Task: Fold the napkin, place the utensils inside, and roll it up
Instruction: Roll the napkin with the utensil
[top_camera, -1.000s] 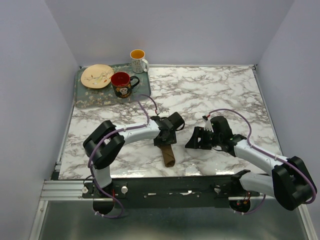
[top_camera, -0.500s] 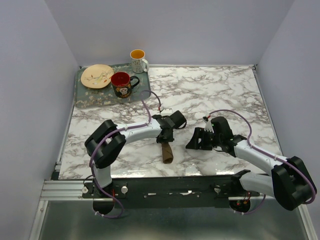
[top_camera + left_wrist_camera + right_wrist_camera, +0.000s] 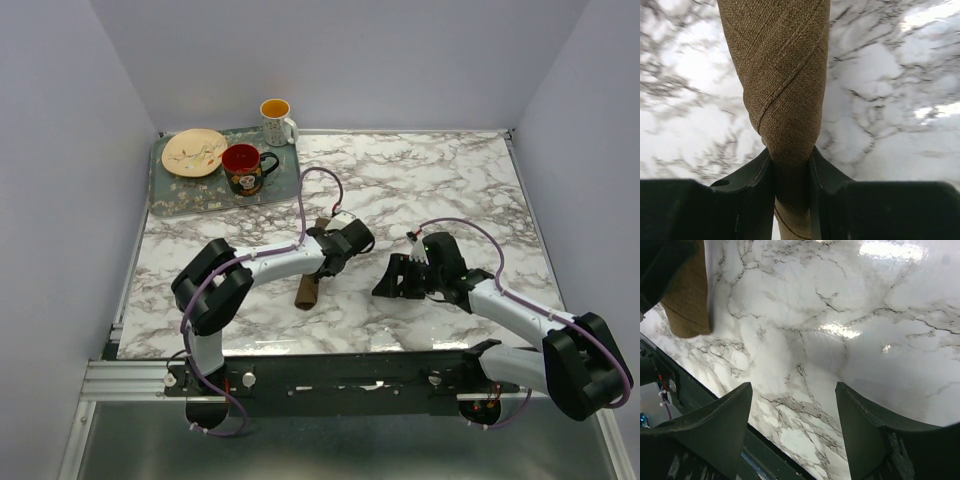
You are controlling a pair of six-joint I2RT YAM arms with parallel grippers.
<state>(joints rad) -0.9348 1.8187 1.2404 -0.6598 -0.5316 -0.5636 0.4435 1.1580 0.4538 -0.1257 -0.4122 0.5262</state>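
The dark brown napkin [image 3: 307, 291] is rolled into a tight tube, held off the marble table. My left gripper [image 3: 325, 266] is shut on its middle; the tube sticks out on both sides of it. In the left wrist view the roll [image 3: 780, 80] runs up from between the two black fingers [image 3: 752, 180], which pinch it. My right gripper [image 3: 392, 282] is open and empty, to the right of the roll; its wrist view shows the roll's end [image 3: 687, 300] at the top left. The spoon is hidden.
A tray [image 3: 180, 200] at the back left holds a floral plate [image 3: 194, 152] and a red-and-black mug [image 3: 244, 168]. A white mug with an orange inside [image 3: 276, 120] stands at the tray's back right corner. The table's front rail [image 3: 330, 372] lies close below the grippers.
My left gripper has lifted and swung the rolled napkin: its near end moved left and its held middle rose toward the back. The right arm has not moved.
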